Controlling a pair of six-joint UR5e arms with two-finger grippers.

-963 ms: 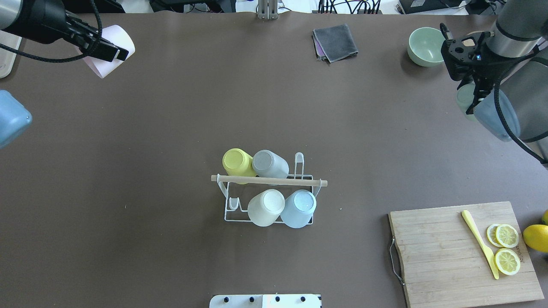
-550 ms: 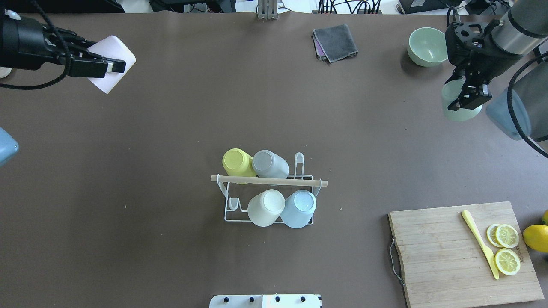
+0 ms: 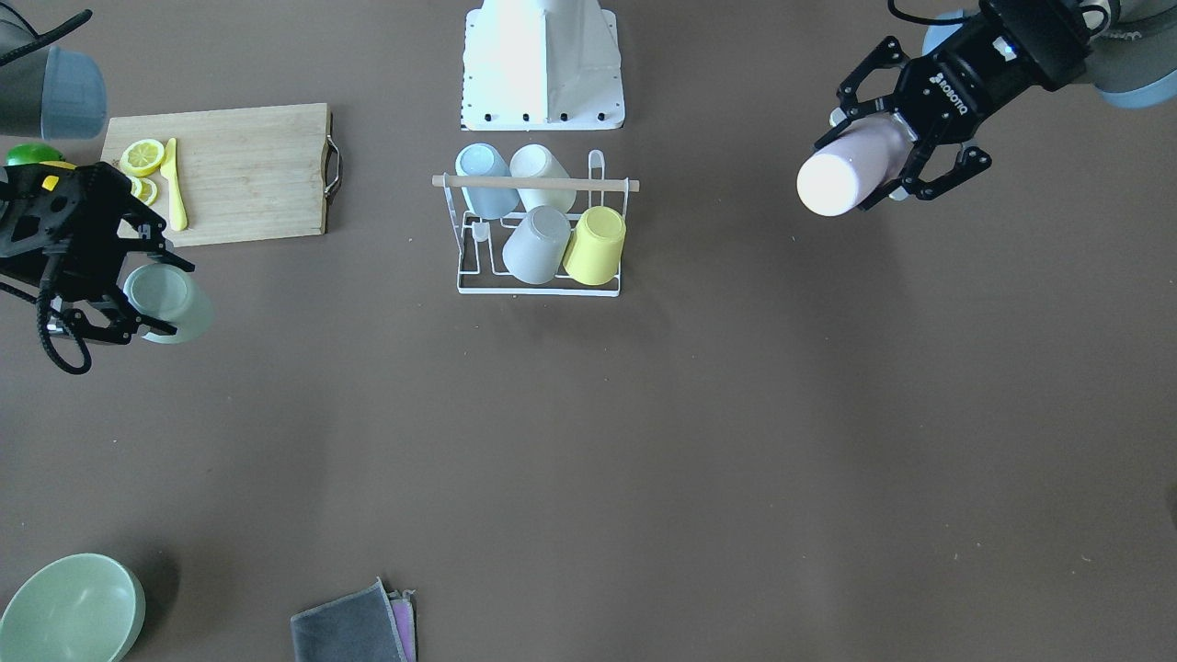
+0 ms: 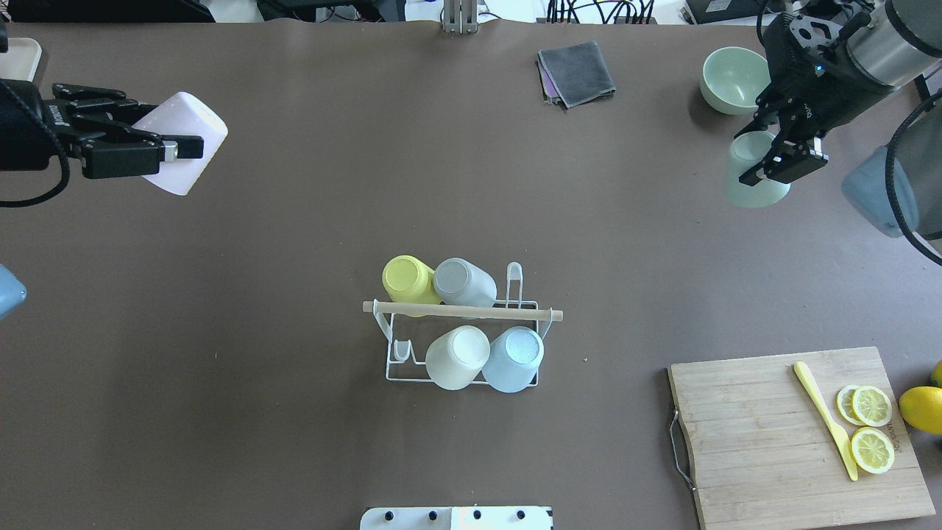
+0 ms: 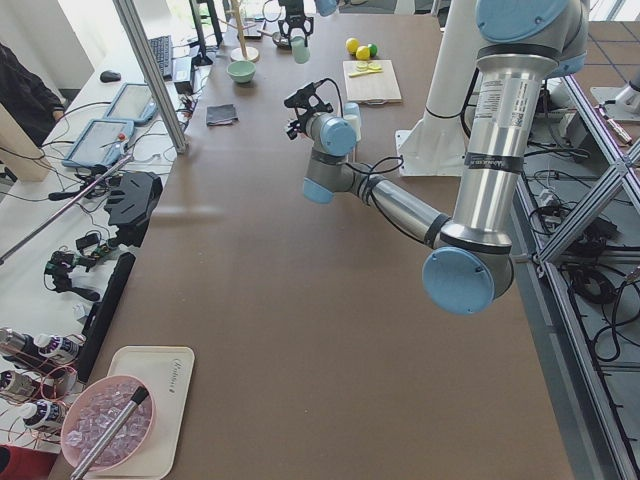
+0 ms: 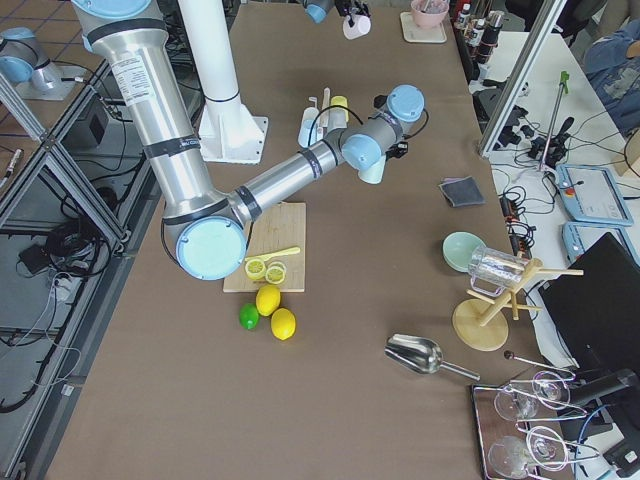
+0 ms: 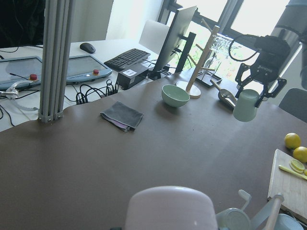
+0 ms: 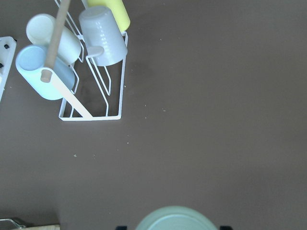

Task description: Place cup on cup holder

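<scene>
Two cups hang in air: left gripper [image 4: 158,143] pinches the pink cup [image 4: 193,147], lying sideways; right gripper [image 4: 780,151] pinches the green cup [image 4: 751,188]. Rack [image 4: 471,313] stands well apart, approx. between both hands; its free far prong [image 4: 515,274] looks nearer to right hand.

Robotics lab, aluminium frame post [image 7: 55,57] standing at ten o'clock, keyboard [image 7: 127,58], tablet [image 7: 81,67] and cables [image 7: 96,88] lying on a desk at eleven o'clock.

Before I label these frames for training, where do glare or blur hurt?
Left wrist view: windows blow out, pale pink plastic cup soft and cropped. Right wrist view: pale green plastic cup cropped at bottom. Front-facing view: white robot base glares.
</scene>
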